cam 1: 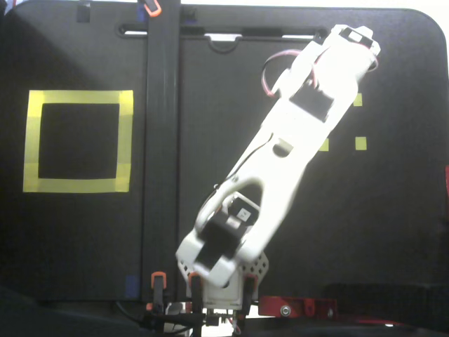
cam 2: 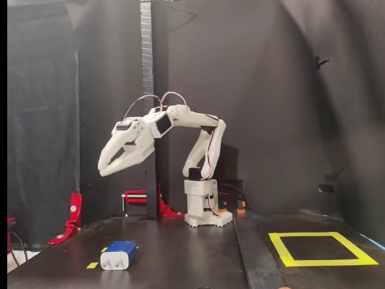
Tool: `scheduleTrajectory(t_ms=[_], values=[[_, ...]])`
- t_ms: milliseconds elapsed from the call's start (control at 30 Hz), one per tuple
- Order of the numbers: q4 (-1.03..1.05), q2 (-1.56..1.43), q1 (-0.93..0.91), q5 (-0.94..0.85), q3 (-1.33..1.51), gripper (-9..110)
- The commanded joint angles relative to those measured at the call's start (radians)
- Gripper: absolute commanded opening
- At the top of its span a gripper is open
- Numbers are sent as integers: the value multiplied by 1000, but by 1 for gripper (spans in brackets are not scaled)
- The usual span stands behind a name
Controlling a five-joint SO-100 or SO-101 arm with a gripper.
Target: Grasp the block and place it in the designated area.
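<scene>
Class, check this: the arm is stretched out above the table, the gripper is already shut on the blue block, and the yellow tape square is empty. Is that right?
Not quite. In the fixed view from the front, the block lies on the table, well below the gripper, whose fingers hold nothing. The arm is stretched out, and the yellow tape square is empty.

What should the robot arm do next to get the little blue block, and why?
Probably lower the gripper straight down toward the blue block. In a fixed view the block lies on the table, untouched, while the gripper hangs well above it, tilted downward with its jaws shut and nothing held.
</scene>
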State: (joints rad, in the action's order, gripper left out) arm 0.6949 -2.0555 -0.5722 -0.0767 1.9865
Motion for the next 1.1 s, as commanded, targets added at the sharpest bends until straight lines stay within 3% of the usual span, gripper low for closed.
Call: scheduleTrajectory(t_ms=[0, 567, 1067], values=[[58, 48, 6, -9, -95, 0], [403, 291, 6, -173, -344, 0], [637, 514, 0, -181, -601, 0]])
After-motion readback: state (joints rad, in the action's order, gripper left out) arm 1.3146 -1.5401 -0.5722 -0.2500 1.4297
